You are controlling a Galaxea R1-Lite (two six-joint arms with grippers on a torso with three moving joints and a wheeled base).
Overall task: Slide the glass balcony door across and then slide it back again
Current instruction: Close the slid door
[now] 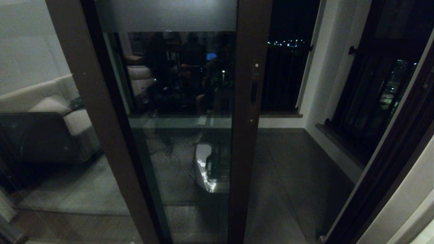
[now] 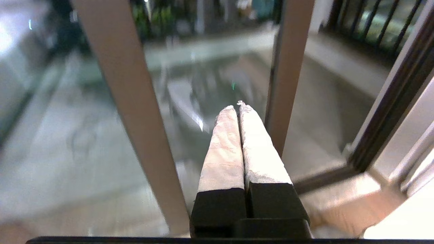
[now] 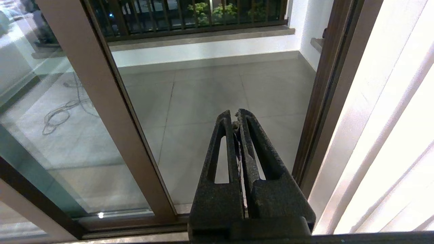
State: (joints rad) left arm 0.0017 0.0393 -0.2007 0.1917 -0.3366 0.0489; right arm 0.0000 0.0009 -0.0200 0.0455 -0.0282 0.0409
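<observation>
The glass balcony door [image 1: 183, 112], a tall pane in a dark brown frame with a frosted band [image 1: 166, 15] across its top, stands part-way across the opening in the head view, its edge stile [image 1: 249, 118] near the middle of the scene and the gap to the tiled balcony floor [image 1: 288, 176] lying open to its right. A narrow recessed handle slot [image 1: 253, 91] sits in that stile. Behind and to the left, a second brown-framed pane [image 1: 51, 135] shows a pale sofa [image 1: 47, 108]. The left gripper [image 2: 237, 105] is low in front of the door's glass, its pale fingers [image 2: 223, 149] pressed tight together with nothing between them, clear of the stile beside it. The right gripper [image 3: 236, 115], also closed and empty-handed, hangs parked near the dark door jamb [image 3: 322, 101] on the right, facing the balcony tiles. A barred railing [image 3: 190, 13] runs along the far side, and a black-framed side window [image 1: 376, 84] lines the right wall.
</observation>
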